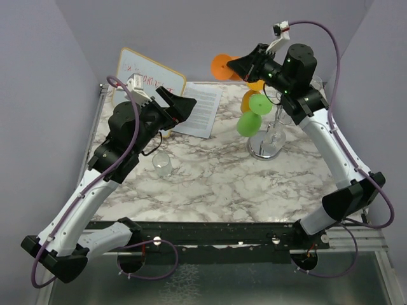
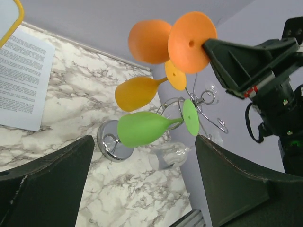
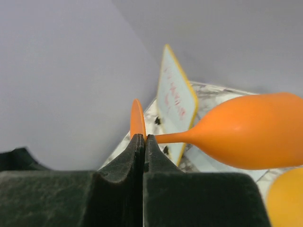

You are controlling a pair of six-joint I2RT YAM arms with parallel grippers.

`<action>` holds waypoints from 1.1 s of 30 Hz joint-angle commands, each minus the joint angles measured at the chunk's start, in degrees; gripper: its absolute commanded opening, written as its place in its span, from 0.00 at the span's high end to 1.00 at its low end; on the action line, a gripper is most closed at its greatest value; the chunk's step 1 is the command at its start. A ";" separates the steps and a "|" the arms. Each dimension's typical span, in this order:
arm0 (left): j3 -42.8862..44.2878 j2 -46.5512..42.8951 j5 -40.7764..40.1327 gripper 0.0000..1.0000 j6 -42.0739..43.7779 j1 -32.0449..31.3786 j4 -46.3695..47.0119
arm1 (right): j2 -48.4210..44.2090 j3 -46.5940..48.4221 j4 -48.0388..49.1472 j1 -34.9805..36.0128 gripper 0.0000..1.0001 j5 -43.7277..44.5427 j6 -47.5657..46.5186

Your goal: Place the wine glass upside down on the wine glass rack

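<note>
Along the back and both sides, the marble table [image 1: 210,184] meets lilac walls [image 1: 191,32]; a yellow-framed whiteboard [image 1: 152,75] leans at the far left corner with a printed sheet [image 1: 202,109] lying beside it; the wine glass rack [image 1: 266,151] stands right of centre toward the back, its chrome base on the marble; bare marble shows between it and a clear tumbler [image 1: 162,162] standing nearer the left arm. A green wine glass [image 1: 252,115] and a yellow-orange one [image 2: 137,93] hang from the rack's wire arms, bowls tilted down and out to the left. The right gripper [image 3: 143,137] is clamped tight on the stem of the orange wine glass [image 1: 222,66], just beside its foot; the glass is tilted in the air, above and left of the rack's top, bowl pointing down and away from the left arm, apart from the wires. The left gripper [image 1: 184,105] hangs over the sheet's edge, facing the rack, jaws spread wide and holding nothing.
</note>
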 commanded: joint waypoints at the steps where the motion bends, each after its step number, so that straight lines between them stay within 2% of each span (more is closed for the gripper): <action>1: -0.87 0.63 2.39 0.11 1.96 0.03 -2.31 | 2.55 1.62 7.54 -4.48 0.99 5.09 1.82; 3: -1.70 1.18 4.31 0.11 1.93 0.01 -2.28 | 2.95 0.30 11.40 -6.02 0.99 5.09 2.01; 9: -4.38 2.45 8.17 0.11 2.09 0.01 -1.69 | 3.54 -0.02 12.13 -8.08 0.99 10.93 2.25; 16: -6.46 2.75 8.98 0.11 1.89 -0.01 -1.49 | 2.53 -0.25 5.05 -9.14 0.99 20.13 6.52; 23: -7.17 2.69 9.34 0.11 1.61 -0.01 -1.48 | 1.34 -4.28 2.93 -12.78 0.99 20.59 15.40; 29: -8.12 1.86 8.95 0.11 1.22 -0.01 -1.48 | 0.03 -8.32 2.74 -16.45 0.99 16.91 24.16; 33: -8.59 1.30 8.42 0.11 0.87 0.03 -1.48 | -1.22 -9.97 3.16 -17.66 0.99 16.51 26.14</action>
